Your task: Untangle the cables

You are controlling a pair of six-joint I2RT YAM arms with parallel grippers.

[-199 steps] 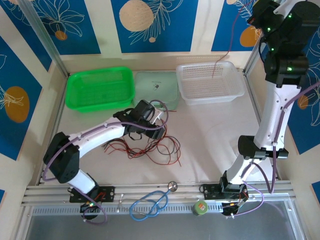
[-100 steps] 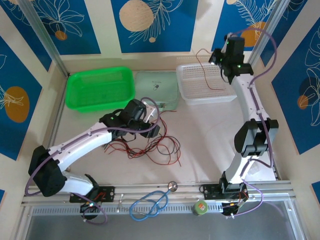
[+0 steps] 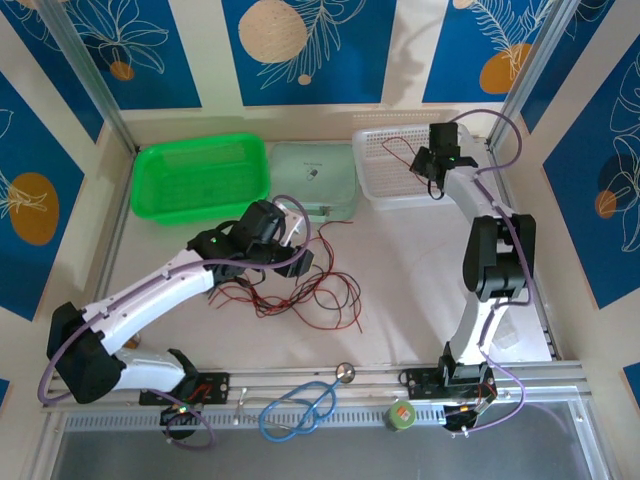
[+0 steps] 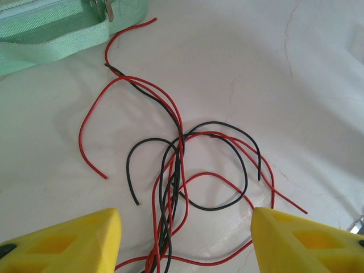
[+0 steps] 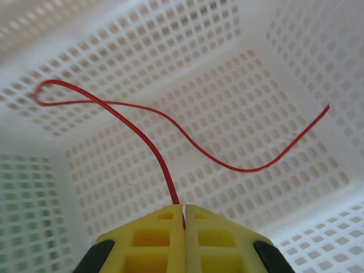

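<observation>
left end effector [image 4: 185, 224] spread above tangled red and black cables [image 4: 181, 149] on the white counter [image 4: 296, 85]; limp, light, probably best taken by a loose end. right end effector [image 5: 183, 213] pinches one red strand [image 5: 152, 142] over a white perforated basket [image 5: 273, 51].

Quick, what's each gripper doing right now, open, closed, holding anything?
Left gripper: open, above the tangled thin red and black wires, holding nothing.
Right gripper: closed on one thin red wire over the white perforated plastic basket.

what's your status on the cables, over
Left end effector open above the tangled cables. Right end effector shut on one red cable over the white basket. Mint pouch beside tangle, not blocking.
</observation>
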